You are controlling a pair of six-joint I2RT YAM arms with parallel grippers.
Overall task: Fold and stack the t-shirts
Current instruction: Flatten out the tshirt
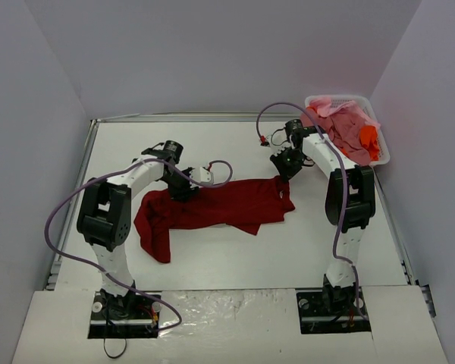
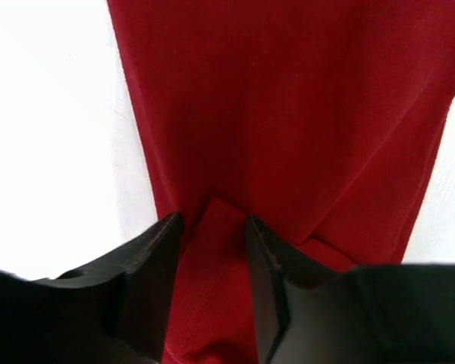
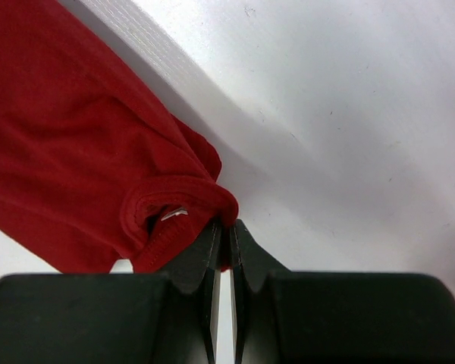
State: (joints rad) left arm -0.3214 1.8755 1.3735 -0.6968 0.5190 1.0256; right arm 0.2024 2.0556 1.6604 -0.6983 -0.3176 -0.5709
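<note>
A dark red t-shirt [image 1: 220, 206] lies spread and rumpled across the middle of the white table. My left gripper [image 1: 183, 189] sits on its upper left part. In the left wrist view the left gripper [image 2: 212, 224] is open around a raised fold of the red t-shirt [image 2: 288, 98], which fills the gap between the fingers. My right gripper [image 1: 284, 171] is at the shirt's upper right corner. In the right wrist view the right gripper [image 3: 227, 226] is shut on the edge of the red t-shirt [image 3: 76, 152] by the collar, where a small label shows.
A white basket [image 1: 381, 152] stands at the back right, holding pink and orange garments [image 1: 349, 125]. Grey walls enclose the table on the left, back and right. Cables loop from both arms over the table.
</note>
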